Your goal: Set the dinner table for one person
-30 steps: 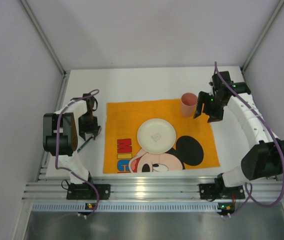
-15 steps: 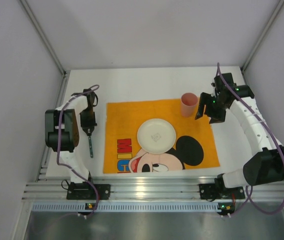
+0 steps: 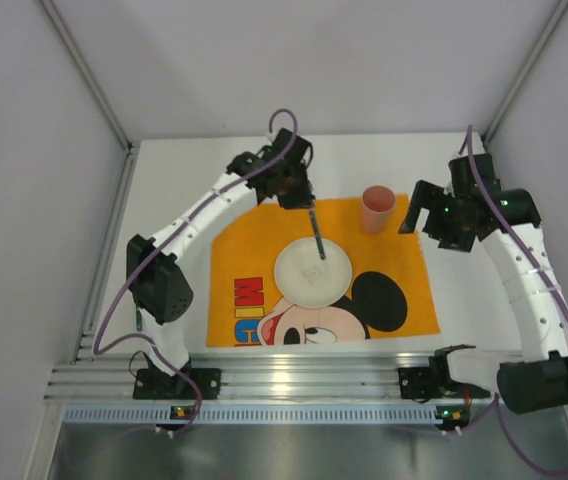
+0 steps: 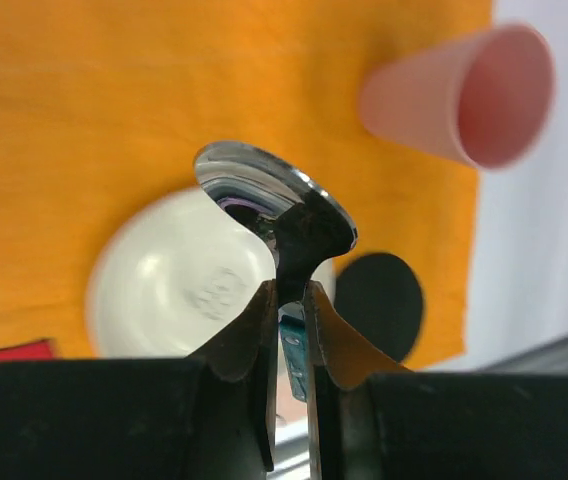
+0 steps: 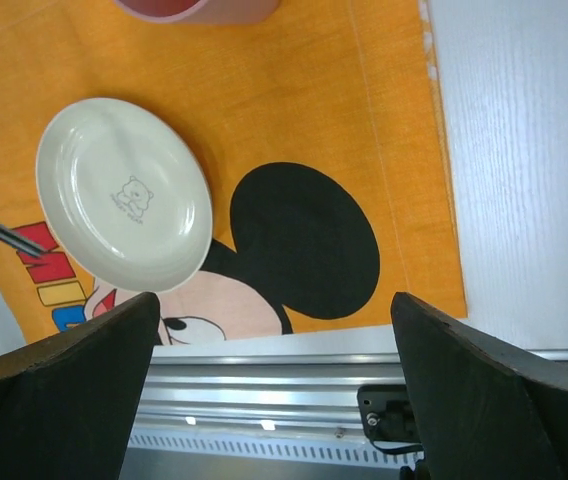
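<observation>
The dinner table (image 3: pixel 169 180) is a white top bearing an orange Mickey Mouse cloth (image 3: pixel 254 240). On the cloth sit a white plate (image 3: pixel 313 272) and an upright pink cup (image 3: pixel 376 208). My left gripper (image 3: pixel 304 203) reaches in from the back. It is shut on a metal spoon (image 3: pixel 316 235) with a teal handle and holds it above the plate. In the left wrist view the spoon (image 4: pixel 264 190) stands between the fingers (image 4: pixel 254 330), over the plate (image 4: pixel 164 290), with the cup (image 4: pixel 459 95) to the right. My right gripper (image 3: pixel 426 222) is open and empty, right of the cup.
Aluminium rails (image 3: pixel 294 380) run along the near edge, with both arm bases bolted there. White walls close in the back and both sides. In the right wrist view the plate (image 5: pixel 124 190), the spoon's tip (image 5: pixel 4 232) and the cloth's right edge (image 5: pixel 434 150) show.
My left arm has swung from the table's left side to the back centre, carrying the spoon over the plate. My right gripper has drawn back to the right, away from the cup.
</observation>
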`<action>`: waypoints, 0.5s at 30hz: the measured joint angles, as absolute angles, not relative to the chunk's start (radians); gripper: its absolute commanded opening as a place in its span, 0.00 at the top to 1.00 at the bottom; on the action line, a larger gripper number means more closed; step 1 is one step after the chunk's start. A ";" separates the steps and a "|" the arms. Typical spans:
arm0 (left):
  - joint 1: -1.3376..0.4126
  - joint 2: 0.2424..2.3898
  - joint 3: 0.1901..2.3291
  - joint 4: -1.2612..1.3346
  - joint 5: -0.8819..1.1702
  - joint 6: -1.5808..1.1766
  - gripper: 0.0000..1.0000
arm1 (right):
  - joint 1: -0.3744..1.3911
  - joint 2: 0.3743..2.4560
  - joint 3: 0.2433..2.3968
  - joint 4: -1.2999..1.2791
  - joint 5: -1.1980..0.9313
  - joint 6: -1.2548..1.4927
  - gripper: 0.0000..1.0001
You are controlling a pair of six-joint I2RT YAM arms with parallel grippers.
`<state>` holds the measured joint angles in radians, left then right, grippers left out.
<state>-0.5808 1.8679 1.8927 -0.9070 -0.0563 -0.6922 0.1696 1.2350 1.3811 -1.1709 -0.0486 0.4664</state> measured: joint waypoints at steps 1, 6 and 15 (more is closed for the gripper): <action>-0.635 1.868 1.879 -0.886 -0.040 -0.722 1.00 | 0.170 1.208 1.381 -1.178 -0.035 0.475 0.00; -0.834 1.928 1.780 -0.689 0.022 -0.921 1.00 | 0.170 1.059 1.363 -1.208 0.019 0.501 0.00; -0.965 2.263 1.928 -0.538 0.076 -1.021 1.00 | 0.170 0.918 1.283 -1.301 0.056 0.509 0.00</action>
<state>-0.9653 2.2635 1.9278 -0.5377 0.0765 -1.0214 0.1699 0.9176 1.2827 -1.3010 0.0559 0.5087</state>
